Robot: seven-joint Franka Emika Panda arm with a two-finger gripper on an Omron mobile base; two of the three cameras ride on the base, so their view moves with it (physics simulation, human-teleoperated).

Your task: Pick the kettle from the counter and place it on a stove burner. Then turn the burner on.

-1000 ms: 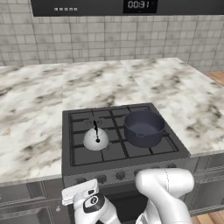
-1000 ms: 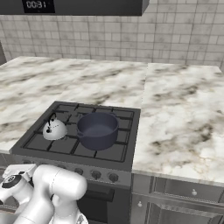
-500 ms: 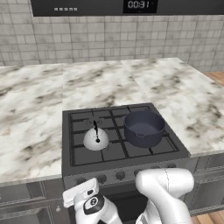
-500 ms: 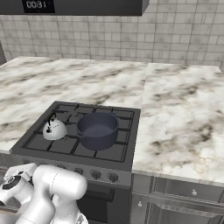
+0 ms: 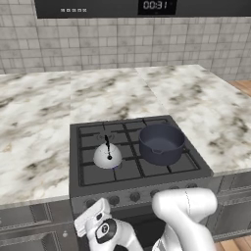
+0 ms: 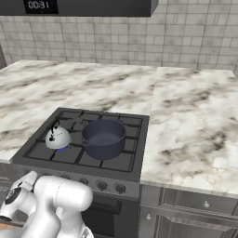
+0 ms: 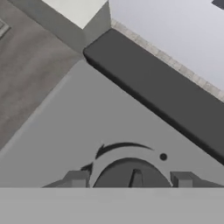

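The small silvery kettle (image 5: 108,156) (image 6: 57,138) stands upright on the front-left stove burner (image 5: 98,174) of the dark cooktop, with a faint blue glow at its base. My gripper (image 7: 130,179) is low at the stove's front panel, below the kettle. In the hand view its two dark fingertips (image 7: 77,179) flank a round dark knob (image 7: 131,173) and sit against its sides. The hand (image 5: 97,223) (image 6: 19,197) presses toward the knob row. The white marble counter (image 5: 34,127) runs on both sides of the stove.
A dark blue-grey pot (image 5: 161,143) (image 6: 104,137) sits on the cooktop right beside the kettle. More round knobs (image 6: 111,187) line the stove front. My white arm (image 5: 184,215) bends in front of the oven. A tiled wall and microwave (image 5: 147,6) close the back.
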